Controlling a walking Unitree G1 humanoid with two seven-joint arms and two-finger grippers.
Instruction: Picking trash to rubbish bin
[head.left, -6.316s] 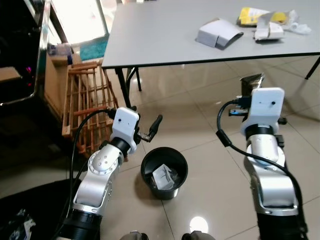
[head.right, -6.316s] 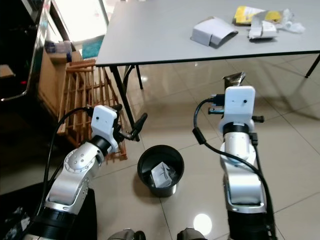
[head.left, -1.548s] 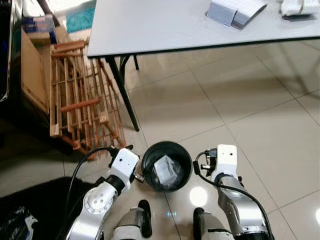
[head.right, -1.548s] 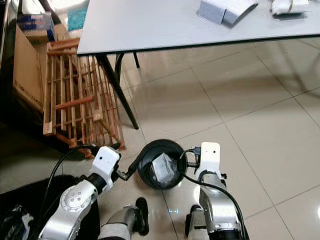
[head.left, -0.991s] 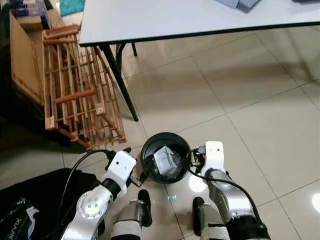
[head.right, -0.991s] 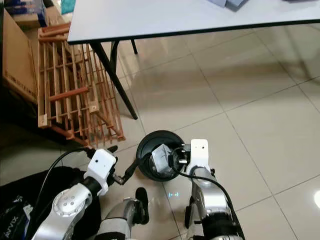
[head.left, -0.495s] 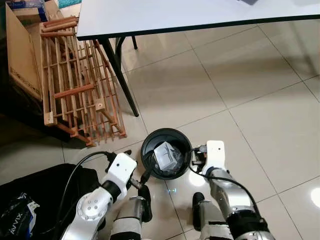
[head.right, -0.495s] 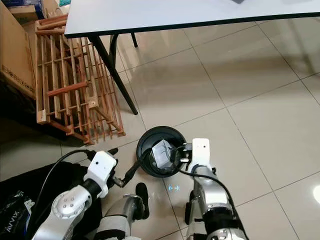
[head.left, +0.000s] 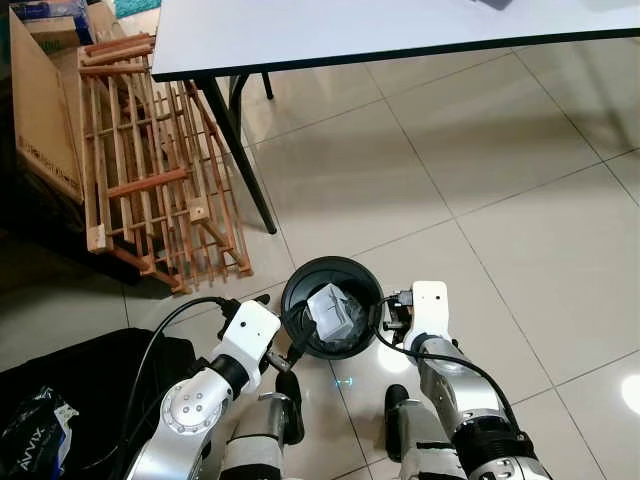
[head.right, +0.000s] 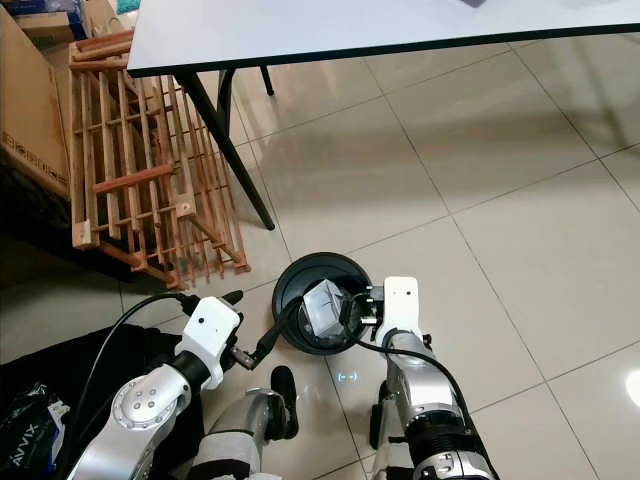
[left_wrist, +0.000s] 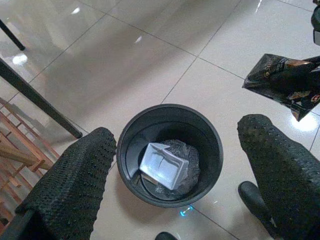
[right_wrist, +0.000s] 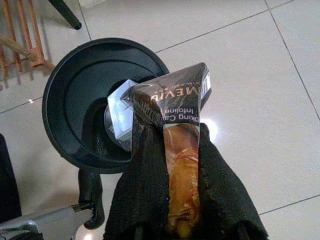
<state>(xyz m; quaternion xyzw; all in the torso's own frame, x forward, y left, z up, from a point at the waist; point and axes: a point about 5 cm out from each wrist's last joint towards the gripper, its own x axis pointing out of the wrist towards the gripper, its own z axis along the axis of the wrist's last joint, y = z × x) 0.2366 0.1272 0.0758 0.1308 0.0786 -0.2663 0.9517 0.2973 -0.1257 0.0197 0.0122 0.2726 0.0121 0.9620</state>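
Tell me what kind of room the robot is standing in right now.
Probably a plain utility or dining area indoors: glossy tiled floor, a grey table on black legs, a wooden slatted rack against a cardboard box, and a black rubbish bin at the robot's feet.

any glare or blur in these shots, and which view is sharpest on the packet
Left eye view: bright glare spots on the glossy tile floor, otherwise sharp. Right wrist view: crisp on the cigarette packet in the right claw. Left wrist view: near fingers soft, black rubbish bin clear.
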